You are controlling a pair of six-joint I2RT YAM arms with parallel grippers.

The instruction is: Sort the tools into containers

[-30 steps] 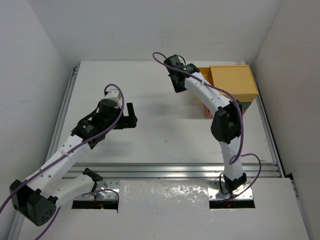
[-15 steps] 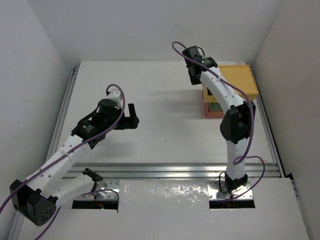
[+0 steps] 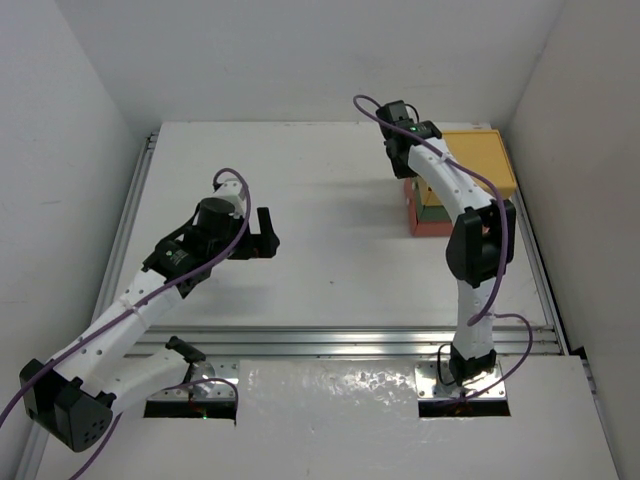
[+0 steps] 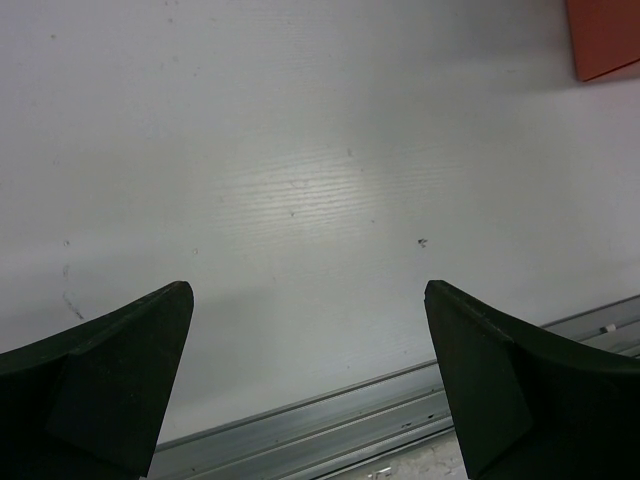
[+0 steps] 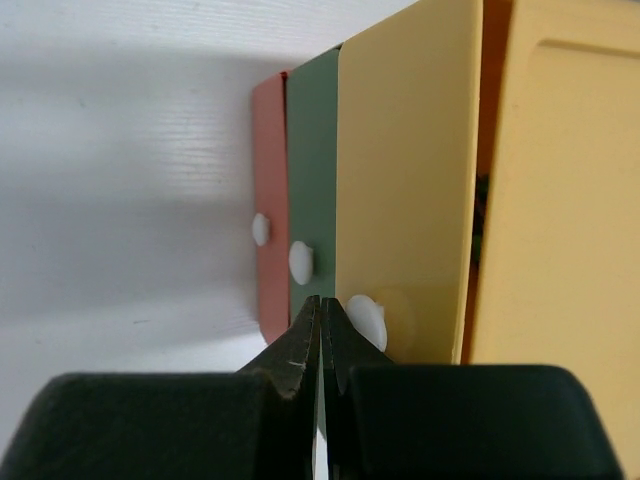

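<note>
**A:** Starting on the left, our left claw (image 3: 262, 234) hangs over the worktop (image 3: 300, 180), jaws spread wide, nothing between them.

**B:** Under that claw we see only white surface. A corner of the red-orange box (image 4: 605, 35) sits far off to its upper right.

**A:** Any tools near it?

**B:** None that we can find. We count zero wrenches, zero screwdrivers and zero knives anywhere in view.

**A:** Moving right, our right claw (image 5: 322, 302) is pinched fully closed and grips nothing. Its tip is right up at the fronts of the containers.

**B:** Three of those, stacked. Reading from the claw's left, we have the red-orange one, the green box (image 5: 312, 150), then the yellow box (image 5: 405, 170). There are three white knobs (image 5: 301, 260), one apiece, and the yellow box's knob is just beside the tip on its right.

**A:** How far along do we call it?

**B:** With nothing lying loose, we judge the sorting done or nearly so. The tools are presumably inside the containers, though we can't see in. The yellow front stands a crack off its body, just right of the claw. We reckon pushing it home is what's left.

**A:** Our tally, then: two claws, three containers, three knobs, no tools visible.
</note>
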